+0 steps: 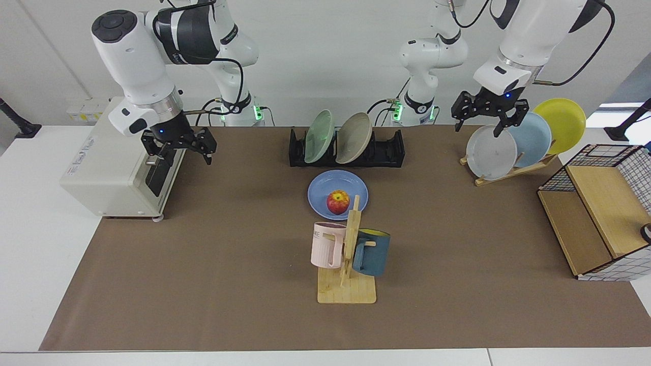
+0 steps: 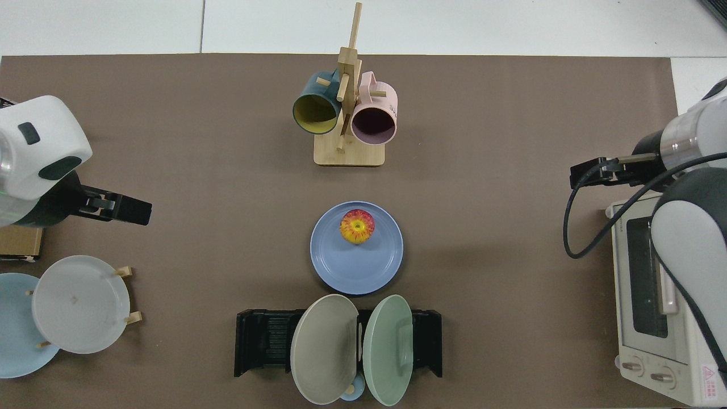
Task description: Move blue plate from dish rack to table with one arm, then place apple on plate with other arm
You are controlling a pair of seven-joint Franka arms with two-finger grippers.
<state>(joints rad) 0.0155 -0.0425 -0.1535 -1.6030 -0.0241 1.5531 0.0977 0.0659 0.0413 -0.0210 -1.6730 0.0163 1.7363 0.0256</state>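
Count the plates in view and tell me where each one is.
6. The blue plate lies on the mat under the apple. Green and beige plates stand in the dish rack. Grey, pale blue and yellow plates lean on the wooden stand.

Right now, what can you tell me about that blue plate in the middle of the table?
The blue plate is round, shallow and periwinkle blue, with a smooth matte surface and a slightly raised rim. It lies flat on the brown mat of the table, between the black dish rack and the wooden mug tree, touching neither. A small red apple sits on it, off centre towards the mug tree. No claw is near it.
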